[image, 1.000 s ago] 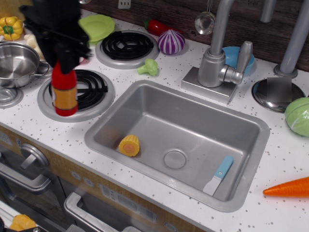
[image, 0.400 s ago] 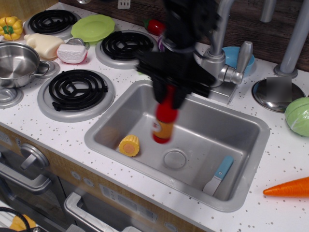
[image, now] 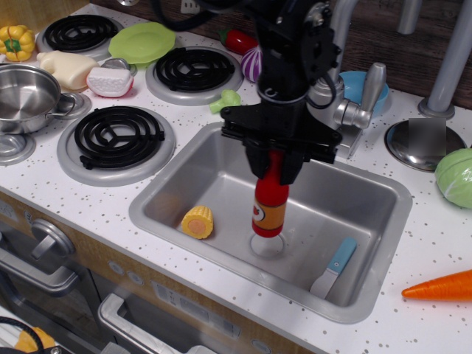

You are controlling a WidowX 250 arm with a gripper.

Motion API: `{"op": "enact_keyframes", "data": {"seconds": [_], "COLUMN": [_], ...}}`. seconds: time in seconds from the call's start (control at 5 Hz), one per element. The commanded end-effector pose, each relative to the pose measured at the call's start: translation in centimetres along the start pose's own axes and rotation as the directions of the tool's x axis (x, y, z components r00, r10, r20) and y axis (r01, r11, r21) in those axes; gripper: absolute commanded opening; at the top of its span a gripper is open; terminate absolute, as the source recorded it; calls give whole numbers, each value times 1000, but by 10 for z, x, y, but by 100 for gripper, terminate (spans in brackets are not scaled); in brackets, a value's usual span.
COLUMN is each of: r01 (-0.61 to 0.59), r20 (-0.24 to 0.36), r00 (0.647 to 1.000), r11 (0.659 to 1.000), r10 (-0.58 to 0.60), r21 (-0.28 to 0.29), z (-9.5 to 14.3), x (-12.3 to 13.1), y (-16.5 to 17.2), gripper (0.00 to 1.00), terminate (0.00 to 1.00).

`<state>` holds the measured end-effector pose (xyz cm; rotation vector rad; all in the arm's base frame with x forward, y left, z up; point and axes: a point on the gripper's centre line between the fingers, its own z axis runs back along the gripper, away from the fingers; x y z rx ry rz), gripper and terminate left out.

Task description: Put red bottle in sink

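Observation:
The red bottle (image: 271, 202), with an orange-yellow label band, stands upright inside the grey sink (image: 184, 171), its base at the round drain. My black gripper (image: 276, 164) reaches down from above and is shut on the bottle's neck and cap, which it hides. The arm rises behind it toward the faucet.
In the sink lie a yellow corn piece (image: 198, 221) and a blue-handled spatula (image: 334, 266). The faucet (image: 335, 81) stands behind the basin. A steel pot (image: 25, 96) and burners (image: 118, 136) are on the left. A carrot (image: 440, 286) and green cabbage (image: 456, 177) are on the right.
My gripper carried the red bottle from above the front left burner rightward over the sink, then lowered it onto the drain.

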<state>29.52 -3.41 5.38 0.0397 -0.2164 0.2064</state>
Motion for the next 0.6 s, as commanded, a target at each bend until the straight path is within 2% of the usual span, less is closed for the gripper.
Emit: {"op": "enact_keyframes", "data": {"seconds": [0.0,0.2,0.4], "r01": [-3,-3,-3], "r20": [43,43,43], "r00": [999,999,999], "r11": [1000,1000,1000], "r10": [4,4,4], "r21": [-16,-16,-16], "z": [8,8,8], "x": [4,4,4], "y": [1,1,1], "gripper": [100,100,100], "terminate": [0,0,100]}}
